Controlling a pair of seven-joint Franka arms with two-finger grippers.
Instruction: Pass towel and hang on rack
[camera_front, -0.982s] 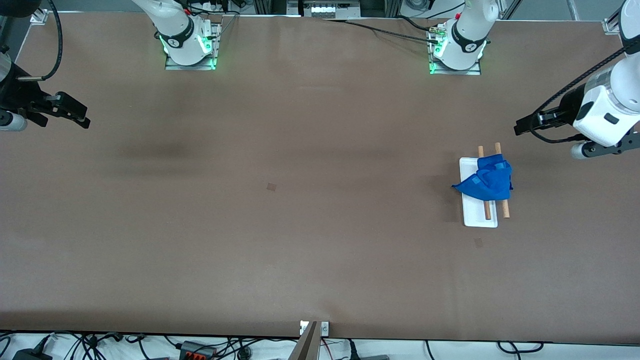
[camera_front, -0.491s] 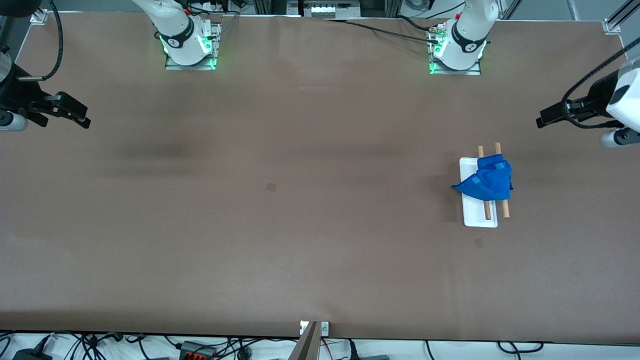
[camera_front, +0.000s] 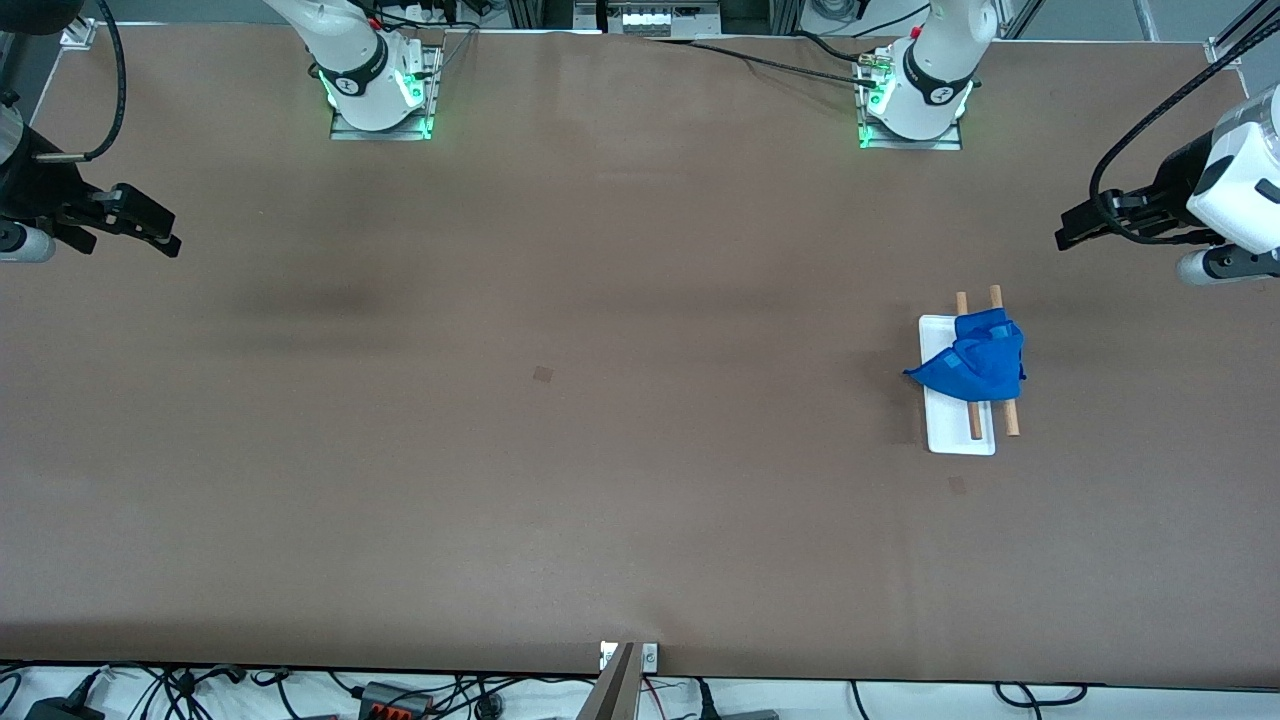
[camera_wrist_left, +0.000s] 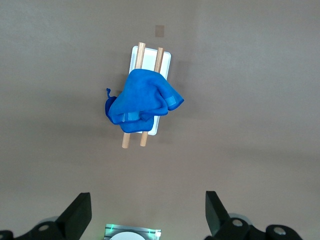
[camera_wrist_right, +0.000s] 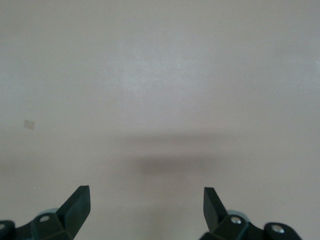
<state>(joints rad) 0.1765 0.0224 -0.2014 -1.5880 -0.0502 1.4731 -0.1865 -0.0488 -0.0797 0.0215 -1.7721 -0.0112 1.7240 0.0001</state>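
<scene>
The left gripper is drifting back toward the rack after pulling away a moment ago — jaws spread wide, holding nothing. The blue towel is lying bunched over the rack's 2 wooden rods, below and apart from it, so hanging looks done. The right gripper is waiting over the table's other end — also wide, empty.

You're in a robotics lab: brown desk, bolted arm bases lit green, cable tangle along the edge.
</scene>
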